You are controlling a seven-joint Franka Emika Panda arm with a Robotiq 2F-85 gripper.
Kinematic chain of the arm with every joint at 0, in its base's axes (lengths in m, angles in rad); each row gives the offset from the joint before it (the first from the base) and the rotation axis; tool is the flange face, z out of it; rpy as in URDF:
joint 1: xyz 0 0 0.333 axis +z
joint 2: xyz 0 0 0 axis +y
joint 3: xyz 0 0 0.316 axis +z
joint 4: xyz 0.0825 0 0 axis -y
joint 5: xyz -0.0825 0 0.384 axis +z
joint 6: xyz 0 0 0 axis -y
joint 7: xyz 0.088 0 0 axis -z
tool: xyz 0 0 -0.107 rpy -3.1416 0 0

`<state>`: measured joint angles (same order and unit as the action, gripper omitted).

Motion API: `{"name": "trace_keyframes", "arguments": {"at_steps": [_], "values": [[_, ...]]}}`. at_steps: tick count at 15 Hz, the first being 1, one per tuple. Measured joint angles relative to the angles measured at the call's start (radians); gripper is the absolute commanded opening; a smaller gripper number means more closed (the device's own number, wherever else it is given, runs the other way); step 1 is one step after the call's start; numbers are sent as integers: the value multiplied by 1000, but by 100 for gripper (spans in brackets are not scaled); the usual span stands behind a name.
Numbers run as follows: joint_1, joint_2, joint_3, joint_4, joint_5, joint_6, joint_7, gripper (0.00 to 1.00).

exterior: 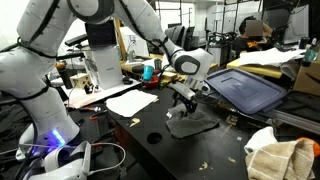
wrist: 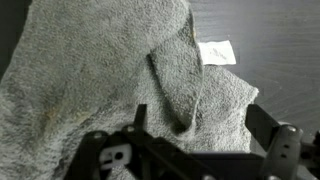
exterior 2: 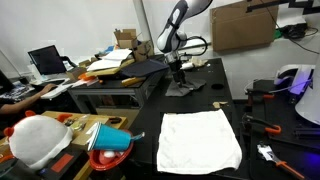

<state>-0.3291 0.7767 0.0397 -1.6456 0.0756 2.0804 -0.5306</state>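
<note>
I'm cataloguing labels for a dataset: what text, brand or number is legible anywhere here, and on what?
No text can be read for certain.
White tag on the grey towel: blurred, unreadable.
White marking on the tool: blurred and cut off.
Monitor screen: too small to read.

A black table [exterior 2: 232, 95] stands in a cluttered lab, with a white wall [exterior 2: 70, 22] behind, a monitor [exterior 2: 45, 62] on a side desk [exterior 2: 108, 98] and a cardboard box [exterior 2: 243, 25] up high.
</note>
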Motion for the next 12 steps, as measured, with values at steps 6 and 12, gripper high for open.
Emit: {"name": "trace_keyframes", "arguments": {"at_steps": [6,12], "values": [[6,46,-1,45,-64,6,-95,34],[6,46,-2,62,-68,7,-154,0]]}}
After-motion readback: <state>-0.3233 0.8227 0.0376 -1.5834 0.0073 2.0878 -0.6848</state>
